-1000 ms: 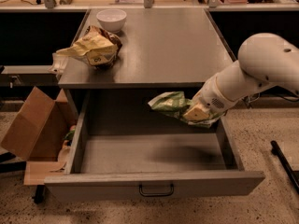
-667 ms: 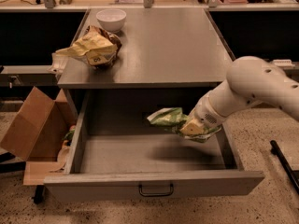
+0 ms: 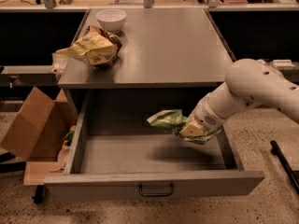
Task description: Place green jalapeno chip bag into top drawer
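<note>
The top drawer (image 3: pixel 154 181) is pulled wide open, grey, with a dark bail handle (image 3: pixel 156 190) on its front panel. Its inside looks bare. My gripper (image 3: pixel 192 128) comes in from the right on a white arm and is opening around the green jalapeno chip bag (image 3: pixel 169 120). The bag sticks out to the left of the gripper and hangs inside the drawer's opening, above its floor on the right side. The fingers are mostly hidden by the bag.
On the grey cabinet top (image 3: pixel 159 45) lie a yellow-and-brown wrinkly bag (image 3: pixel 96 48) and a white bowl (image 3: pixel 111 18). An open cardboard box (image 3: pixel 35 129) stands left of the drawer. A dark rod (image 3: pixel 285 164) lies on the floor at right.
My gripper has carried the green bag lower inside the drawer opening.
</note>
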`<state>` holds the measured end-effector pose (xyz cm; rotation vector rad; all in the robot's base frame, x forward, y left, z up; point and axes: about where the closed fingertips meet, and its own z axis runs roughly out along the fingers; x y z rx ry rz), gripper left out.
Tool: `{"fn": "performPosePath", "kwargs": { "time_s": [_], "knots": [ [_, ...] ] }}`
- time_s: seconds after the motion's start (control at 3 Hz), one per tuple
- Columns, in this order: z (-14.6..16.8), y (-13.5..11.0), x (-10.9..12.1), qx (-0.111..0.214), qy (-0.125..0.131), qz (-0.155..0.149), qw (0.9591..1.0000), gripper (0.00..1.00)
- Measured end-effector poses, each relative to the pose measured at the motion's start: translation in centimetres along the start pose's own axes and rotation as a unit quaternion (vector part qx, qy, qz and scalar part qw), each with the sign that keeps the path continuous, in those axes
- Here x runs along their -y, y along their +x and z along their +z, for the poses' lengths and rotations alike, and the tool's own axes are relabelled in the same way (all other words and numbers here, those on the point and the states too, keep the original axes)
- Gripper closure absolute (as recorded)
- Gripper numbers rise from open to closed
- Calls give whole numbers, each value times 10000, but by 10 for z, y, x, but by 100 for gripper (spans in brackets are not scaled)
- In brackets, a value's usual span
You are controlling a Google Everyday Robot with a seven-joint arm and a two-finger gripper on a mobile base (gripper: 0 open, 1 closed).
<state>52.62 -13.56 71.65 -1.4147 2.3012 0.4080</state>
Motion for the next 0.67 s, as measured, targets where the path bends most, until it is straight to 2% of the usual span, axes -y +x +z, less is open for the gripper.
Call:
{"fn": "performPosePath", "kwargs": {
  "time_s": [0.33, 0.67],
  "knots": [
    [0, 0, 0, 0, 0, 0, 10000, 30],
    [-9, -5, -1, 153, 12, -68, 9999, 7]
  ]
}}
